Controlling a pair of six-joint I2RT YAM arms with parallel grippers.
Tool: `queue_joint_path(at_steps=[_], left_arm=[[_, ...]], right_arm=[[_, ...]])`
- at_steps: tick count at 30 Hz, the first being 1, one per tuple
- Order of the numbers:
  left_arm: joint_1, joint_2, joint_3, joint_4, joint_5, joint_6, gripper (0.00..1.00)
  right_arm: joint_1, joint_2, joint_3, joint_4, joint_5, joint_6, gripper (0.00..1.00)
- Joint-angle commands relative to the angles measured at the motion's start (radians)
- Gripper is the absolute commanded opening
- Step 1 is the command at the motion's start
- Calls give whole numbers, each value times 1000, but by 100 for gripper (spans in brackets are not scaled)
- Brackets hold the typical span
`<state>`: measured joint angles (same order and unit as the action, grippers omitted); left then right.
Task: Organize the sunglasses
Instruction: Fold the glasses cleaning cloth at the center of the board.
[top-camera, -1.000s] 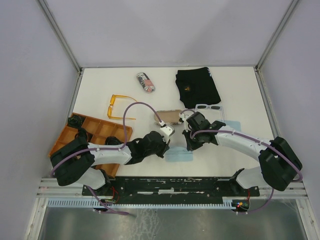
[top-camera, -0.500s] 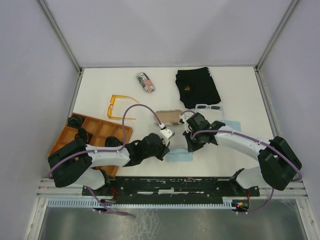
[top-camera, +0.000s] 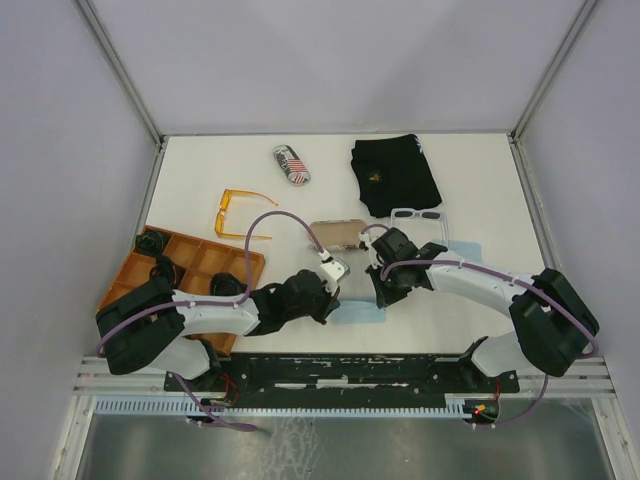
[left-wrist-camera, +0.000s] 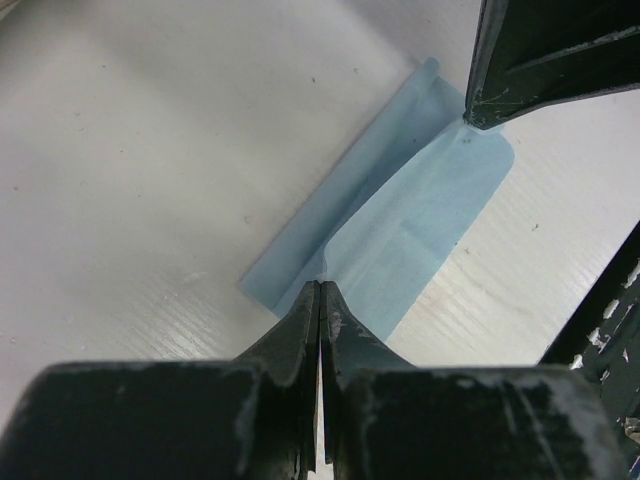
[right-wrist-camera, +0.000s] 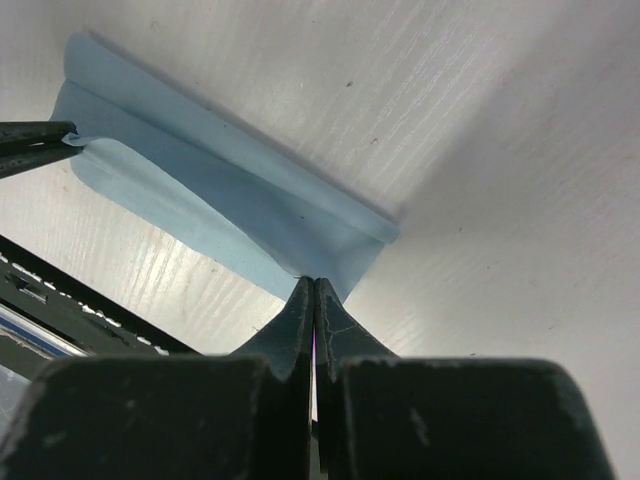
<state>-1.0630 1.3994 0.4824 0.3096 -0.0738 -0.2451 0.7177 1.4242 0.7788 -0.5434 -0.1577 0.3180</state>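
Note:
The orange-amber sunglasses (top-camera: 240, 212) lie open on the table at the left, behind the tray. The white sunglasses (top-camera: 418, 214) with dark lenses lie right of centre, by the black pouch. Both grippers are away from them, over a light blue cloth (top-camera: 358, 312) near the front edge. My left gripper (left-wrist-camera: 321, 285) is shut on one corner of this cloth (left-wrist-camera: 400, 220). My right gripper (right-wrist-camera: 314, 282) is shut on the opposite corner, and the cloth (right-wrist-camera: 220, 200) lies folded over itself between them.
An orange compartment tray (top-camera: 200, 262) with dark items sits at the front left. A printed oval case (top-camera: 291, 164) and a black pouch (top-camera: 395, 172) lie at the back. A tan case (top-camera: 338, 234) lies mid-table. A second blue cloth (top-camera: 470, 250) shows under the right arm.
Both grippers have drawn slightly toward the near edge with the cloth corners still pinched. The sunglasses have not moved.

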Motion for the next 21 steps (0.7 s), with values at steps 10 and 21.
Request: queue_joint_path(at_steps=[10,21], left_arm=[[-20,-22,-33,68,11,-22,7],[-25,-112,-117,96,7,-92,38]], right_arm=[[-1,6,-3,-2,-19,13,5],[-1,-39,-11,-17,-48,35,29]])
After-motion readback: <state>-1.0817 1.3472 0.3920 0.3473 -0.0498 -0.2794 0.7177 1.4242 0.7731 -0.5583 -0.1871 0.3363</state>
